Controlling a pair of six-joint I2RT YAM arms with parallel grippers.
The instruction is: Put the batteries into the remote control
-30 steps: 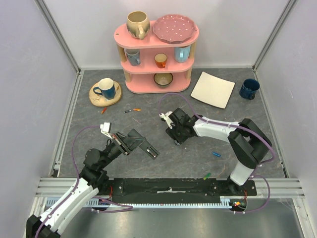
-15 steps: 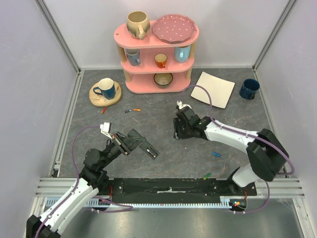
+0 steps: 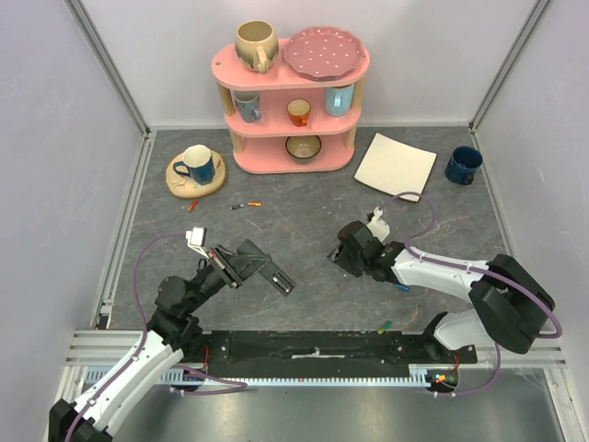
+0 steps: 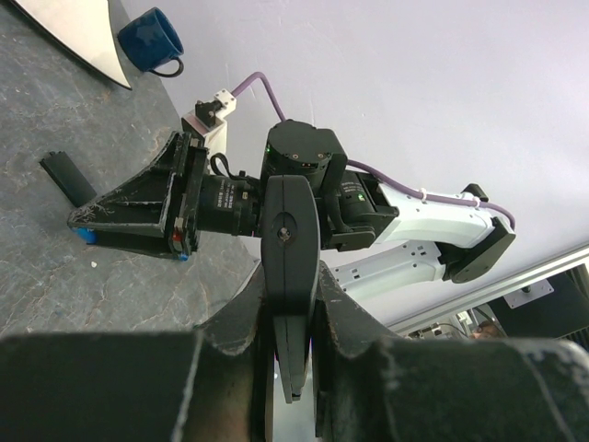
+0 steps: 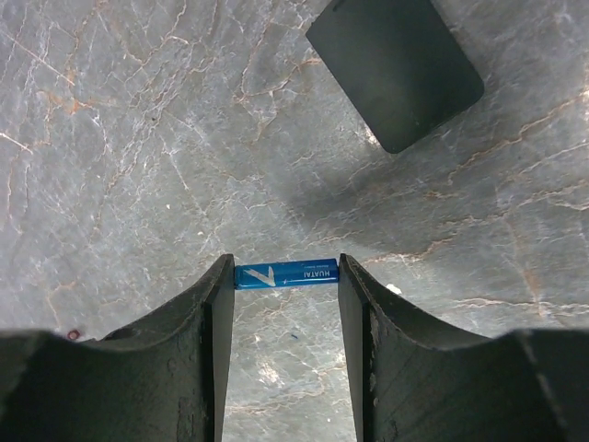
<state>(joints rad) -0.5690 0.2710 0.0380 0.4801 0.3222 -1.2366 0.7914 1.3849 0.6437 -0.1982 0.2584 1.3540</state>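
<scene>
My left gripper (image 3: 241,263) (image 4: 293,308) is shut on the remote control (image 3: 278,280) (image 4: 290,239), a slim black bar seen edge-on between its fingers and held above the table. Just right of the table's middle, my right gripper (image 3: 346,252) (image 5: 286,281) is shut end to end on a blue battery (image 5: 286,273) close over the table. The left wrist view shows that gripper (image 4: 87,226) side on. Loose batteries lie on the table: a blue one (image 3: 402,286), a green one (image 3: 384,326), and orange and red ones (image 3: 247,205) at the back left.
A flat black piece (image 5: 396,69) (image 4: 66,175) lies on the table just beyond the right gripper. At the back stand a pink shelf (image 3: 293,138) of cups and a plate, a mug on a coaster (image 3: 195,168), a square cream plate (image 3: 396,166) and a blue mug (image 3: 462,165).
My right arm has swung to the right and a little nearer, its gripper turning almost on the spot. The left arm and the remote control have stayed still.
</scene>
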